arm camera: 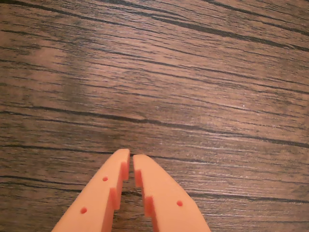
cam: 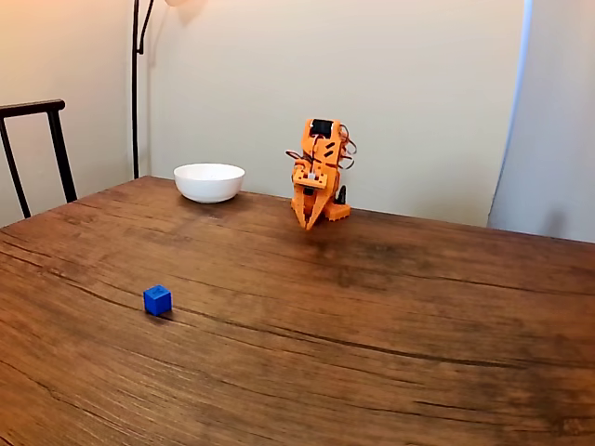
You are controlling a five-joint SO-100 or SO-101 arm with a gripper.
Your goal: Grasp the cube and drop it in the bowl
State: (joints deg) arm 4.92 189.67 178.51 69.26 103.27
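Note:
A small bright-blue cube (cam: 157, 299) sits alone on the wooden table (cam: 372, 316), left of centre and toward the front in the fixed view. The white bowl (cam: 209, 181) stands at the far edge of the table, left of the arm. My orange gripper (cam: 310, 224) hangs folded down at the back of the table, far from the cube and to the right of the bowl. In the wrist view the two orange fingers (arm camera: 110, 193) meet at their tips over bare wood, so the gripper (arm camera: 131, 157) is shut with nothing in it.
A dark chair back (cam: 37, 139) rises at the left edge beyond the table. A black lamp pole (cam: 136, 84) stands against the wall behind the bowl. The table's wood grain runs wide to the right and front.

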